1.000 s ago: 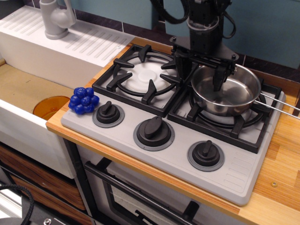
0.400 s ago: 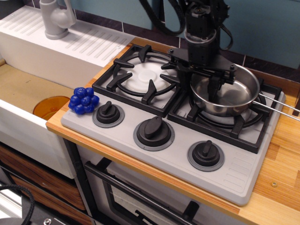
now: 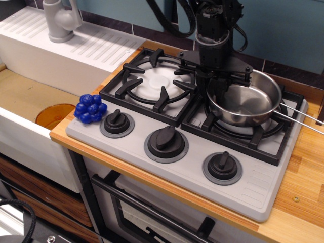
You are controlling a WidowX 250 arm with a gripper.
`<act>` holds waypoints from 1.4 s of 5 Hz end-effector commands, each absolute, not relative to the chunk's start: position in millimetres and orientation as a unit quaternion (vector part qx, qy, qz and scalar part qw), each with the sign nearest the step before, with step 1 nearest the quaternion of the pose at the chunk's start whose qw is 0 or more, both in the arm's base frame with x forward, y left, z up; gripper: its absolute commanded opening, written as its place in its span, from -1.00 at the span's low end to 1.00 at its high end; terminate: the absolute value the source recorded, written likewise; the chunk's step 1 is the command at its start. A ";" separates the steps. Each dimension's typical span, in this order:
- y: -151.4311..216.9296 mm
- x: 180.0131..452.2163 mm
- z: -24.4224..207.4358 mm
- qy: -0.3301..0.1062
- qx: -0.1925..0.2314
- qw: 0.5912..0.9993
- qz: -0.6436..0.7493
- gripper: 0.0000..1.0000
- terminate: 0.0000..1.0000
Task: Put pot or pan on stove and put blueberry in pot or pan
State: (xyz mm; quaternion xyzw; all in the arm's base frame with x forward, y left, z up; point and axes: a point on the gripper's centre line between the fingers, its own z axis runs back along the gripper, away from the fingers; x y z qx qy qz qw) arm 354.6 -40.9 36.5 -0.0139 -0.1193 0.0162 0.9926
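The shiny steel pan (image 3: 249, 105) sits on the stove's (image 3: 167, 167) right burner grate, its wire handle (image 3: 302, 123) pointing right over the counter. My gripper (image 3: 214, 82) grips the pan's left rim, one finger outside the pan and one just inside. The blueberry (image 3: 91, 108), a cluster of deep-blue balls, rests on the stove's front left corner beside the left knob (image 3: 117, 121), far to the left of the gripper.
The left burner (image 3: 150, 81) with its white disc has nothing on it. An orange dish (image 3: 54, 115) lies in the sink basin at left, below the blueberry. A white drainboard and grey faucet (image 3: 61, 19) stand at the back left. Wooden counter (image 3: 304, 172) runs along the right.
The gripper has barely moved, but has closed on the pan's left rim. Pan and blueberry have stayed in place.
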 end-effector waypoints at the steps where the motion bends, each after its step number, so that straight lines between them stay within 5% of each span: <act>1: -53.6 363.1 70.1 -0.117 0.021 0.993 0.014 -1.00 -1.00; 3: -52.6 371.1 114.6 -0.072 0.025 0.997 0.016 -1.00 -1.00; 7: 1.4 377.7 123.7 -0.066 0.003 0.997 -0.035 -1.00 -1.00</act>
